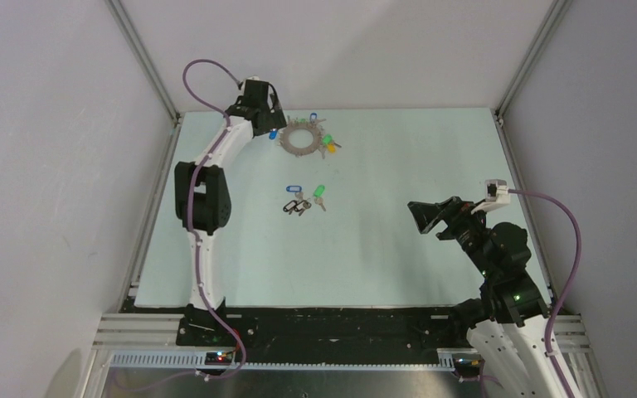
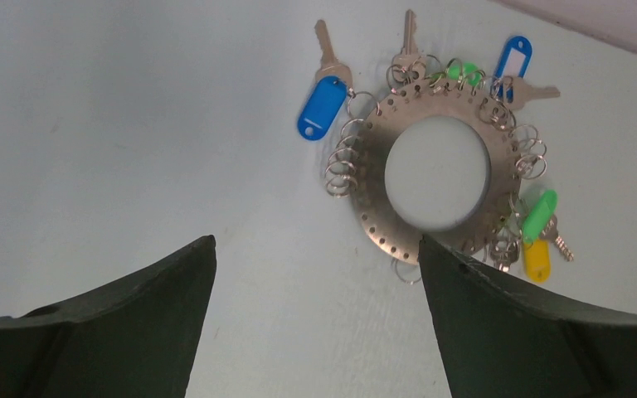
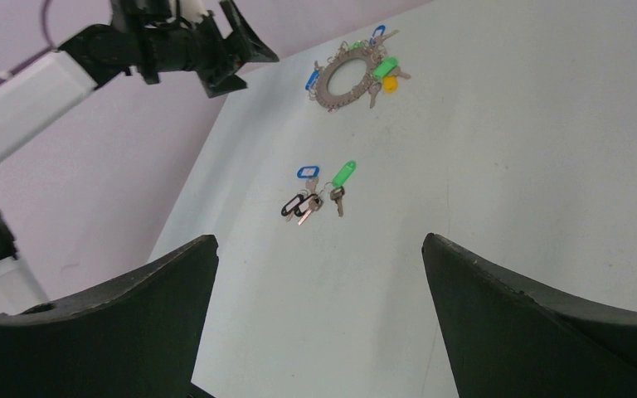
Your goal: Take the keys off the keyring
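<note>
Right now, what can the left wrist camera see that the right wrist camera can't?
Only the left wrist camera shows the tiny holes and little wire loops on the keyring. Only the right wrist camera shows the loose keys lying apart and the left arm. Both show the keyring with its coloured tags.

Keyring (image 2: 373,178) lower rim partly behind left gripper (image 2: 315,240); loose keys (image 3: 315,197) well ahead of right gripper (image 3: 317,239), individually indistinct.
</note>
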Controlling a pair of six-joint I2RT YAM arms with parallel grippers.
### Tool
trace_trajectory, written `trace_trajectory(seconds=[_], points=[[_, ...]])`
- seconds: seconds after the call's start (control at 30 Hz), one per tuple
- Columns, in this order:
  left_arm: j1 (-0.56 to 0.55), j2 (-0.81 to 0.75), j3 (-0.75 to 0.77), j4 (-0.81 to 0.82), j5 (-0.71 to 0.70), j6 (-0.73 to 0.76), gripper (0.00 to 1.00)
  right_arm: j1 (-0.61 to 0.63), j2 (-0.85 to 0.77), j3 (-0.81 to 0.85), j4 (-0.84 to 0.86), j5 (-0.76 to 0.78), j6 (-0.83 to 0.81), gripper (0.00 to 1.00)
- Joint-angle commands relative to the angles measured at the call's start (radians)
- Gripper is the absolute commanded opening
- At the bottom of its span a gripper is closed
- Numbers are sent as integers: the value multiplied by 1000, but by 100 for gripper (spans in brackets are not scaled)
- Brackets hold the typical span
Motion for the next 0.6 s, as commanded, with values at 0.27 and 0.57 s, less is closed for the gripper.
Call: trace_trajectory(seconds=[0.27,0.57], points=[[93,393,426,-120,332,-201,62,-7,0,73,33,-11,-24,99],[94,425,494,-379,365,-192,41,-9,4,83,33,-5,-4,99]])
